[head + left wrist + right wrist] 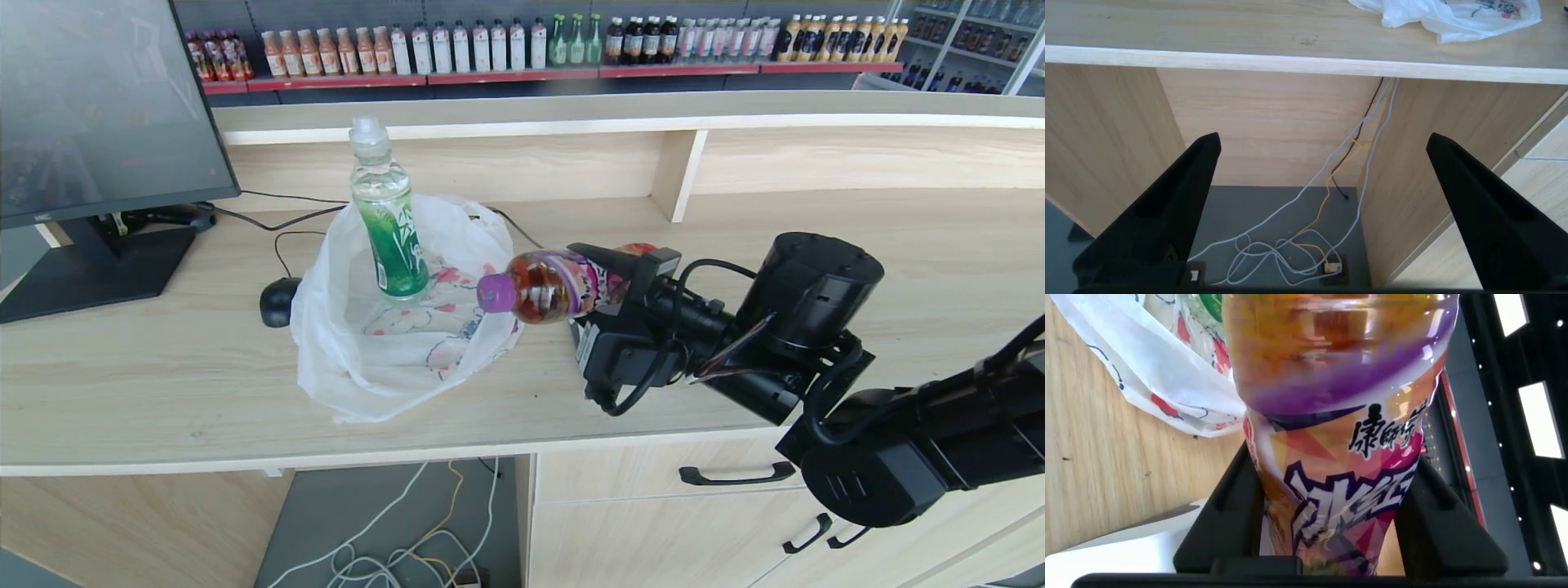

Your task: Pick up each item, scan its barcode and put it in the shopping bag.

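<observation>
The right end effector (612,286) is closed firmly on the body of a purple-capped tea bottle (543,286). It holds the bottle on its side above the table (163,392), with the cap pointing at the shopping bag (343,359) and hanging just over its near rim. In the right wrist view both fingers (1225,510) press the label from opposite sides. That looks like a grip chosen for keeping the bottle steady.

The bag lies slumped and open on the table. A green-labelled bottle (388,220) stands upright inside it toward the back — probably the main obstacle, since a push could tip it. The soft rim may also fold under the cap.

The left end effector (1323,139) hangs in front of the table edge, spread wide and holding nothing.

A mouse (279,300) and its cable (282,245) lie just beside the bag — the monitor (98,98) stands further to the left.
</observation>
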Controlling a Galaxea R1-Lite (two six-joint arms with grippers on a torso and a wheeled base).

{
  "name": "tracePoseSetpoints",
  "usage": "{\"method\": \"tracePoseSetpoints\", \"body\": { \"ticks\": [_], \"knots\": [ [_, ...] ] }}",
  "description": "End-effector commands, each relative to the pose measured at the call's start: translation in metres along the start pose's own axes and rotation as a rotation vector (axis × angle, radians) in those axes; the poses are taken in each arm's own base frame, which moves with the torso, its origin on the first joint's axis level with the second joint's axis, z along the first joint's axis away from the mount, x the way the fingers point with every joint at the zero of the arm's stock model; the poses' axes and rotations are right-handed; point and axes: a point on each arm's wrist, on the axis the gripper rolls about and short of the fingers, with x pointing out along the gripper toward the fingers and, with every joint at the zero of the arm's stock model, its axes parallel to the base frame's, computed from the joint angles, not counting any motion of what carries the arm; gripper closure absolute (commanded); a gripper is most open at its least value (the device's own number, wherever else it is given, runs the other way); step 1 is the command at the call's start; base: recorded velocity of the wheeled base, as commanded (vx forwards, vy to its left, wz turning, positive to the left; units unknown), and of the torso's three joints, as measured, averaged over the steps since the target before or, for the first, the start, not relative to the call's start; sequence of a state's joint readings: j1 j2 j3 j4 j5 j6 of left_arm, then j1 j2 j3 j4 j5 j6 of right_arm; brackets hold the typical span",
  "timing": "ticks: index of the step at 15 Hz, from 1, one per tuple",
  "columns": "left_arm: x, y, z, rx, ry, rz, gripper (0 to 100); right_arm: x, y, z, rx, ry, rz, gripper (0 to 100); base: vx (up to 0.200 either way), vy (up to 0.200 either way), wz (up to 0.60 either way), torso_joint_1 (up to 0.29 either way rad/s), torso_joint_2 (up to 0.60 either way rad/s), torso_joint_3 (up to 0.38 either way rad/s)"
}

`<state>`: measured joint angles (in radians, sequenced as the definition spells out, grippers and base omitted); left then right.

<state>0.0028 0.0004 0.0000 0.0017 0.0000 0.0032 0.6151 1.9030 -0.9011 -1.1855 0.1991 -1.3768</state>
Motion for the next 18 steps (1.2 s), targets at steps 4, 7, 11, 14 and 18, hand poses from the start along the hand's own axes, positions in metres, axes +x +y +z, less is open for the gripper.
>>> {"method": "tracePoseSetpoints", "body": {
  "ticks": [4,7,11,14,18],
  "knots": [
    [0.000,0.000,0.000,0.000,-0.001,0.000,0,0.000,-0.003,0.001,-0.001,-0.004,-0.009,100,0.000,0.000,0.00,0.000,0.00,0.000],
    [0.000,0.000,0.000,0.000,-0.001,0.000,0,0.000,-0.006,0.002,0.000,-0.004,-0.020,100,0.000,0.000,0.00,0.000,0.00,0.000],
    [0.000,0.000,0.000,0.000,-0.001,0.000,0,-0.008,-0.030,0.011,0.032,0.009,-0.093,100,0.000,0.000,0.00,0.000,0.00,0.000],
    [0.000,0.000,0.000,0.000,-0.001,-0.001,0,-0.023,-0.066,0.022,0.061,0.056,-0.216,100,0.000,0.000,0.00,0.000,0.00,0.000],
    [0.000,0.000,0.000,0.000,-0.001,0.000,0,-0.040,-0.090,0.028,0.162,0.095,-0.303,100,0.000,0.000,0.00,0.000,0.00,0.000]
  ]
}}
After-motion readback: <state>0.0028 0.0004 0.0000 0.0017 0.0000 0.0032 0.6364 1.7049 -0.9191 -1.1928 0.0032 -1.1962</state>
